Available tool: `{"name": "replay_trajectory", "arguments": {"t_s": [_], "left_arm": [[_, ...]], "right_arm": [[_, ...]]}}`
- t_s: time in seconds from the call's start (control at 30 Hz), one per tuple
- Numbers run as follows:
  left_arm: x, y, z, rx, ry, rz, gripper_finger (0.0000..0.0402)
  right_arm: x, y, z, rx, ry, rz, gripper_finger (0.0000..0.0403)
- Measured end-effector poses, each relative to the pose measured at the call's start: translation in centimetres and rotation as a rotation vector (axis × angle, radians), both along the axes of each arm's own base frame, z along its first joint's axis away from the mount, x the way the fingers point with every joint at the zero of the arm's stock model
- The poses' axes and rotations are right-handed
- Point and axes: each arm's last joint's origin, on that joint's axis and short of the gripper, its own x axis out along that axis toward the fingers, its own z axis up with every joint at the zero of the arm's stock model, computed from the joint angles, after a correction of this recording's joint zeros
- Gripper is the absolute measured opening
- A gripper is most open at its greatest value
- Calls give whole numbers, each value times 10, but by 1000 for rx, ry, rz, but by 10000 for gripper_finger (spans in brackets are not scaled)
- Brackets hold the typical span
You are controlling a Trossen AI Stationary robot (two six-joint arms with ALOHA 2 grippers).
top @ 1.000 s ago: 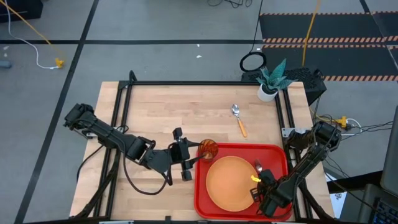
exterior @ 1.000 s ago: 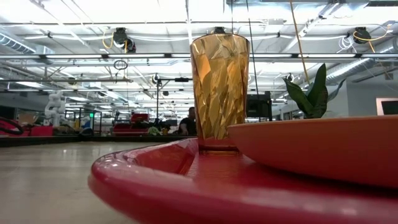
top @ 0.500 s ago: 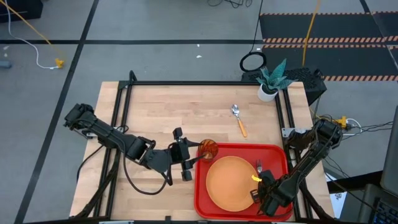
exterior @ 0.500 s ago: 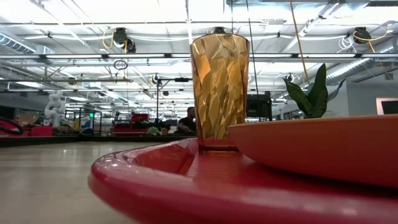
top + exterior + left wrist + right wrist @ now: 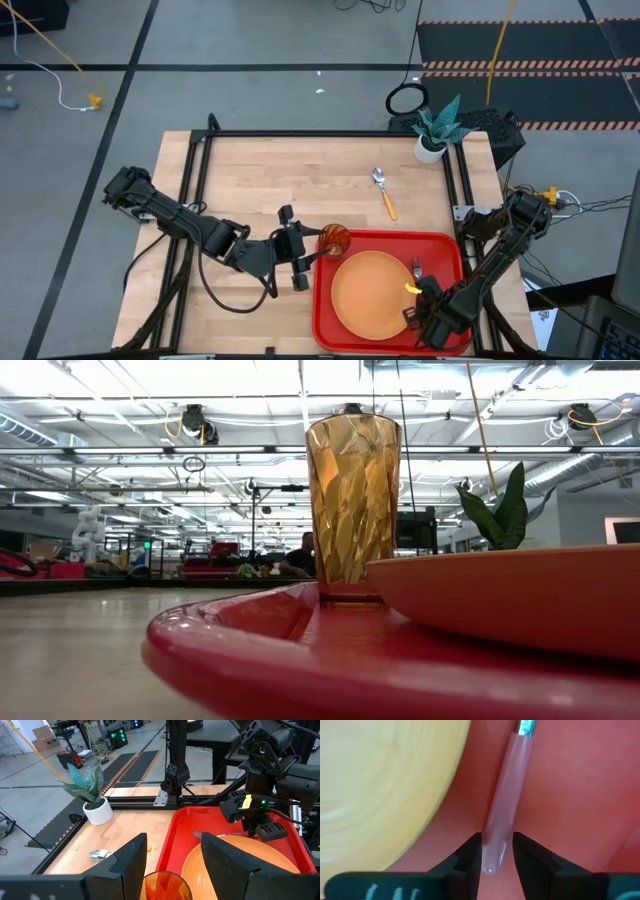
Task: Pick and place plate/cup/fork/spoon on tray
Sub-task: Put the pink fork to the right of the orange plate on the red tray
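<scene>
The red tray (image 5: 325, 335) lies at the table's near right. On it rest the orange plate (image 5: 372, 290), the amber cup (image 5: 334, 240) upright in its far left corner, and the fork (image 5: 416, 267) flat beside the plate's right edge. My left gripper (image 5: 303, 262) is open at the tray's left rim, its fingers (image 5: 130, 865) well above the cup (image 5: 167, 885). My right gripper (image 5: 497, 855) points down over the tray, slightly open, with a finger close on each side of the fork's pink handle end (image 5: 496, 847). The spoon (image 5: 384, 192) lies on the wood beyond the tray.
A white pot with a green plant (image 5: 433, 135) stands at the table's far right corner. A black frame rail (image 5: 300, 134) runs along the far edge and down both sides. Bare wood (image 5: 260, 180) spreads across the far left and centre.
My right gripper has eased back a little toward the table's near edge, along the fork's handle. The fork stays flat on the tray.
</scene>
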Motion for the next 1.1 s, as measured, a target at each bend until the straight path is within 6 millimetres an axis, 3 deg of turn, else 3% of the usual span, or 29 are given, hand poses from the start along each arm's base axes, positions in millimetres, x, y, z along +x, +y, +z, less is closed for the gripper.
{"name": "replay_trajectory", "arguments": {"t_s": [1.1], "left_arm": [[0, -1, 0, 3, 0, -2, 191]], "right_arm": [[6, 8, -9, 24, -45, -24, 100]]}}
